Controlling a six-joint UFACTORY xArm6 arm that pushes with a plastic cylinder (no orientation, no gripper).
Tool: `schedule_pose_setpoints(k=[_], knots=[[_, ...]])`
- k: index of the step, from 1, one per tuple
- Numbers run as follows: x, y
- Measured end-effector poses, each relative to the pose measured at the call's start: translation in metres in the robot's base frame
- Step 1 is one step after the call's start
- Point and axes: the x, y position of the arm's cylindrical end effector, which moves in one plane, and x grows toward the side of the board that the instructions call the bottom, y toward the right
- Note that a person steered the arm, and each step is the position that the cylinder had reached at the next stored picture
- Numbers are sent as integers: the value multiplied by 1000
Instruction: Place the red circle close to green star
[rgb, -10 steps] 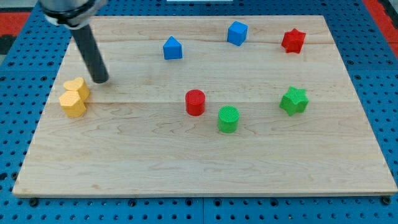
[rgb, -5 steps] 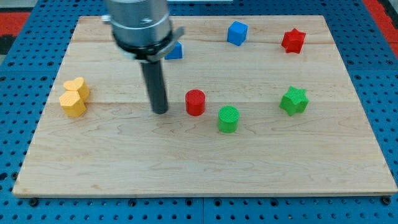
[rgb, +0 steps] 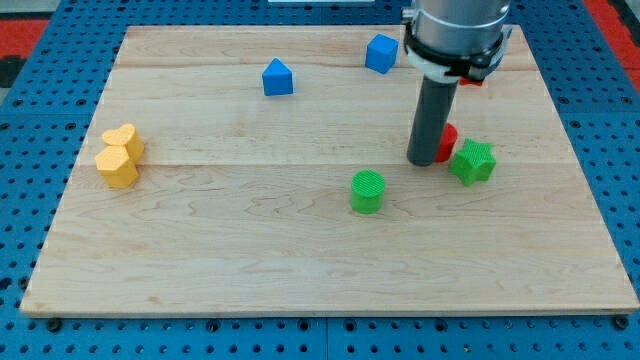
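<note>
The red circle (rgb: 447, 140) is mostly hidden behind my rod, with only its right side showing. It sits right next to the green star (rgb: 472, 161), at the star's upper left, touching or nearly so. My tip (rgb: 421, 160) rests on the board against the red circle's left side, just left of the green star.
A green circle (rgb: 367, 191) lies below and left of my tip. A blue block (rgb: 277, 77) and a blue cube (rgb: 380, 52) sit near the view's top. A red star (rgb: 472, 80) is mostly hidden behind the arm. A yellow heart (rgb: 124, 140) and a yellow hexagon (rgb: 116, 166) touch at the left.
My tip swept from the left across the board to the right, pushing the red circle rightward until it stands beside the green star. The arm now covers most of the red star.
</note>
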Motion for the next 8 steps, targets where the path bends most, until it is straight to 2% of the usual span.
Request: schedule_pose_setpoints(k=[1, 2, 3, 4, 5, 6, 8], knots=[[-15, 35], [-15, 37], [-24, -18], [-49, -32], [-69, -3], [-71, 32], [-54, 82]])
